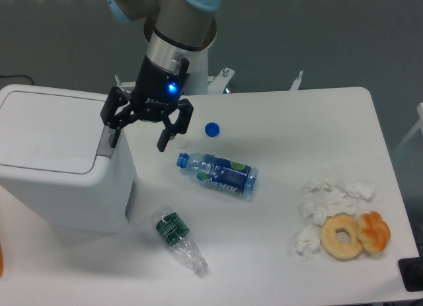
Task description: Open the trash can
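Gripper hovering at the right edge of the bin, jaws spread wide, empty, left finger just above the grey tab. Bin at bench left, lid flat. Risks: pressing beside the tab, or clipping the blue bottle nearby.

One fixed camera looks down from high in front of the table, tilted toward the far dark wall, at middling range; the bin is cut at the left edge, the arm's upper part by the top
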